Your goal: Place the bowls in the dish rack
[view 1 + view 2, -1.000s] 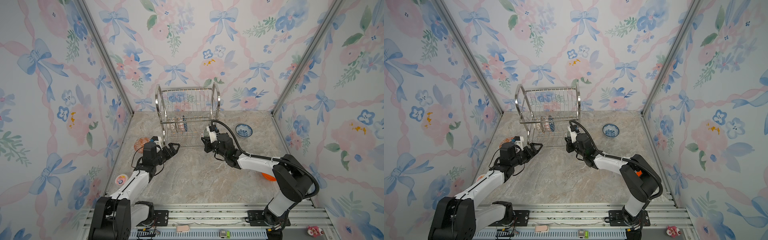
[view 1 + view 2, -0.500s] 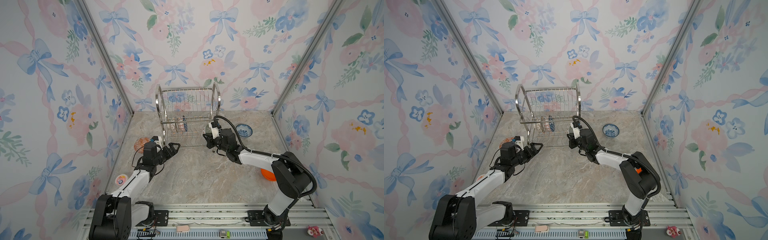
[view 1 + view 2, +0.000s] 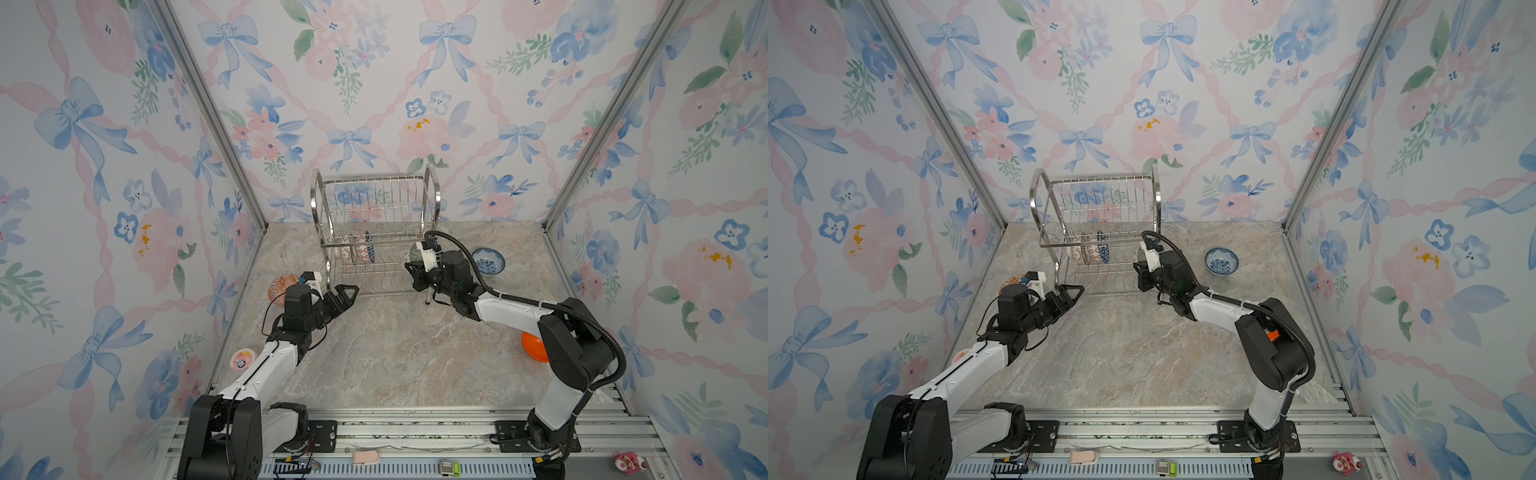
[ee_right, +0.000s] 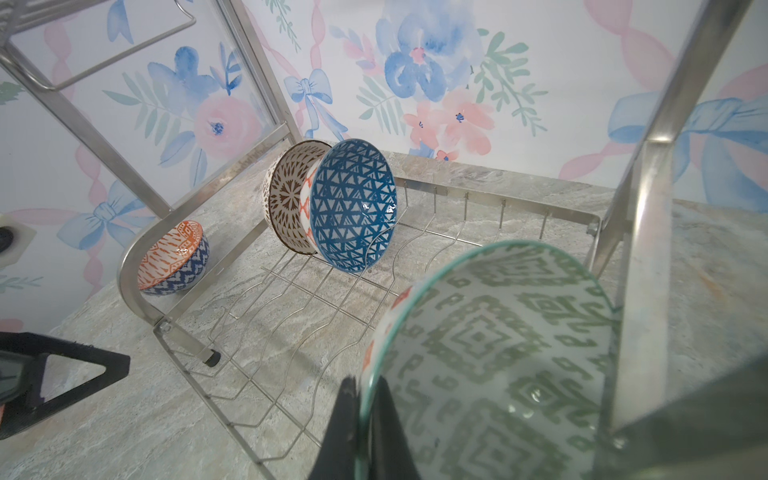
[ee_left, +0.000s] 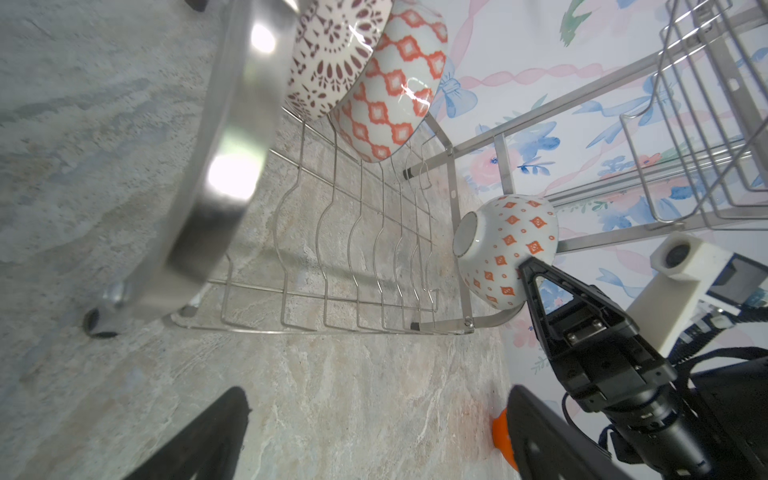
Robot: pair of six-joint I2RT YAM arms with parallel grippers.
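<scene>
- Step in hand, as I judge it: placing one bowl. The right gripper [image 4: 365,411] is clamped on the rim of the green-patterned bowl [image 4: 498,353], one finger inside and one outside.
- The bowl is held on edge at the 3 o'clock end of the dish rack [image 3: 374,178], over the lower tier and beside the end frame. I cannot tell whether it touches the wires.
- Already slotted in the lower tier, toward 9 o'clock: the brown-lattice bowl and the bowl with orange lattice outside and blue triangles inside [image 4: 353,208], upright and nested close together. Bare slots lie between them and the held bowl.
- The left gripper [image 3: 343,293] has its jaws spread wide and empty, and sits at the rack's 7 o'clock foot.
- Not yet loaded:
  - the orange-and-blue bowl [image 3: 282,286], at 9 o'clock of the left gripper;
  - the blue-white bowl [image 3: 488,261], on the table at 3 o'clock of the rack;
  - the plain orange bowl [image 3: 534,347], at 4 o'clock and partly hidden behind the right arm.
- Next move calls for lowering the rim into a free slot clear of the end tube, keeping the bowl upright, and letting go only once the wires carry it.
</scene>
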